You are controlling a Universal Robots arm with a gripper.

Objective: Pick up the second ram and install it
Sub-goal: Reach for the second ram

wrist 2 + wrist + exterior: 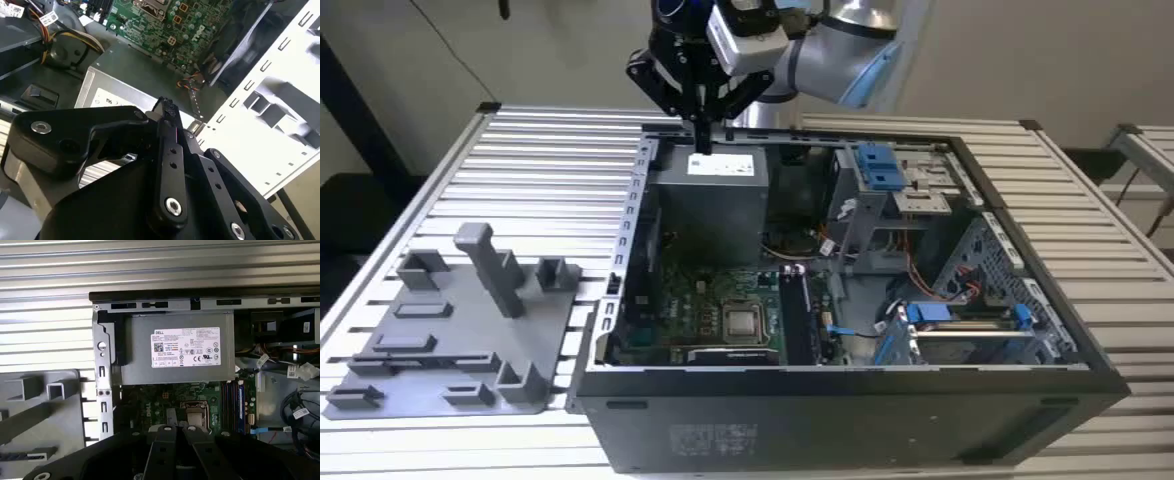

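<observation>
Hovering over the power supply (pixel 707 200), the end effector (pixel 703 142) sits closed, empty.

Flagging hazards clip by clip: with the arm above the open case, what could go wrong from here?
The shut fingers hang just above the power supply and the case rim; a straight descent could strike either. The memory slots sit in a narrow strip of the motherboard near loose cables, which might snag the arm.
</observation>
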